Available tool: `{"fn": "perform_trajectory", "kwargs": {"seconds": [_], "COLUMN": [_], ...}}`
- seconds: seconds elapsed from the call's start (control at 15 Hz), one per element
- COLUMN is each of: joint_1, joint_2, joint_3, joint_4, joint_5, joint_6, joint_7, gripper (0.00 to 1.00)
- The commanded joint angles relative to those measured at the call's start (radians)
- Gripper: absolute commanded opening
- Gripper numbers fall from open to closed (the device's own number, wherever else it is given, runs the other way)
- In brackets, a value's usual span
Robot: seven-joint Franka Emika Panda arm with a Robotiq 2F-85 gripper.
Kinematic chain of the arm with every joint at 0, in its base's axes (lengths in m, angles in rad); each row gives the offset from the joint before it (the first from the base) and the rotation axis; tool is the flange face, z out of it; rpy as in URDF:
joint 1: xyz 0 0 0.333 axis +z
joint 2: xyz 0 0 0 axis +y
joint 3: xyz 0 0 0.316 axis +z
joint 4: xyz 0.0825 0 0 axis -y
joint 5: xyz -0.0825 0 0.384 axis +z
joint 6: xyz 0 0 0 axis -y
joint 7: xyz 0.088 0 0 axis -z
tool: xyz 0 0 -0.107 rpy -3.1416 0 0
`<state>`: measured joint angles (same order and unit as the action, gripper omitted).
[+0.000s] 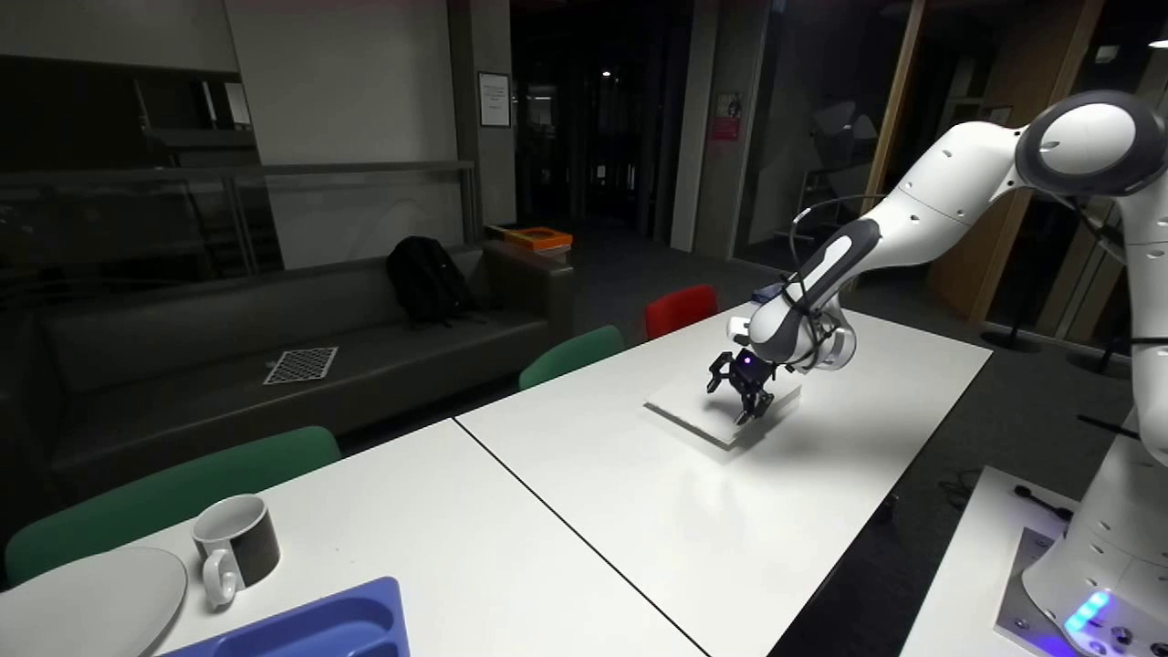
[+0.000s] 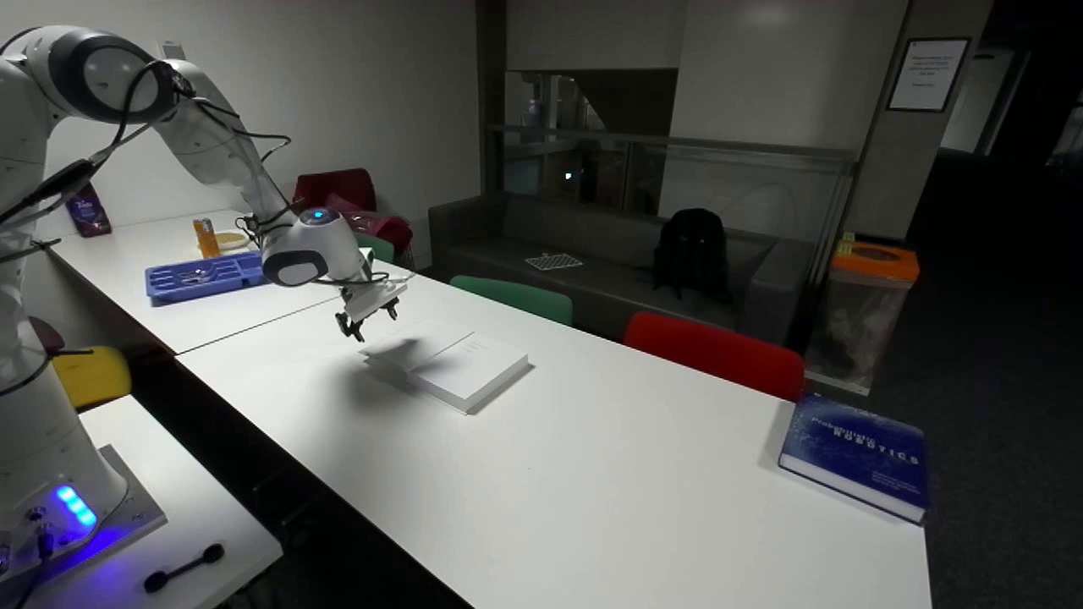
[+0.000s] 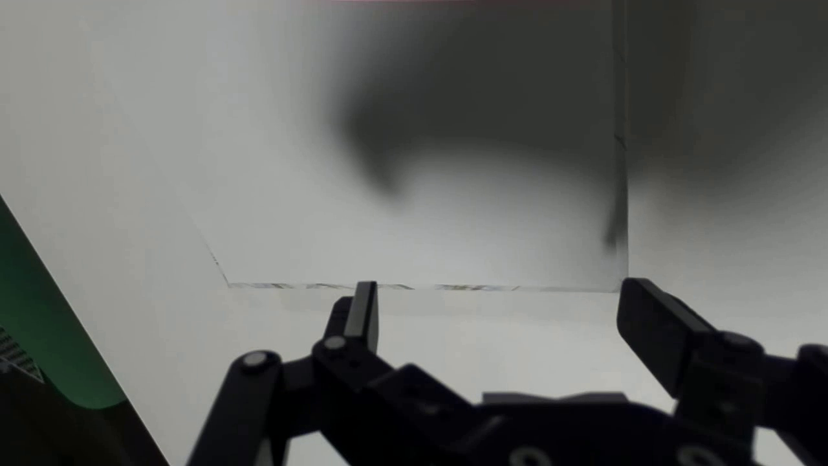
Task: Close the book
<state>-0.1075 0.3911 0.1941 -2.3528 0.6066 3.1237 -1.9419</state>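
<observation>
Jaws spread wide, the gripper hangs above one end of the open book, whose outer edge runs parallel to that gap!

I see matt paper pages in the book, a smooth, softly shiny tabletop, my smooth, plastic-looking Franka arm, a matt gripper and a moulded plastic cutlery tray.
</observation>
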Motion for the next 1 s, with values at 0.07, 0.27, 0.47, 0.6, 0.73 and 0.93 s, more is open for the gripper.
{"fn": "perform_trajectory", "kwargs": {"seconds": [0.07, 0.27, 0.47, 0.6, 0.73, 0.93], "joint_1": [-0.073, -0.126, -0.174, -0.193, -0.194, -0.178], "joint_2": [0.062, 0.103, 0.135, 0.144, 0.140, 0.134], "joint_3": [0.058, 0.092, 0.124, 0.133, 0.125, 0.107], "joint_4": [0.039, 0.072, 0.088, 0.088, 0.075, 0.063], "joint_5": [0.012, 0.014, 0.004, -0.001, -0.009, -0.013], "joint_6": [0.058, 0.049, 0.048, 0.042, 0.030, 0.029], "joint_7": [-0.057, -0.062, -0.070, -0.064, -0.055, -0.041], "gripper": [1.00, 1.00, 1.00, 1.00, 1.00, 1.00]}}
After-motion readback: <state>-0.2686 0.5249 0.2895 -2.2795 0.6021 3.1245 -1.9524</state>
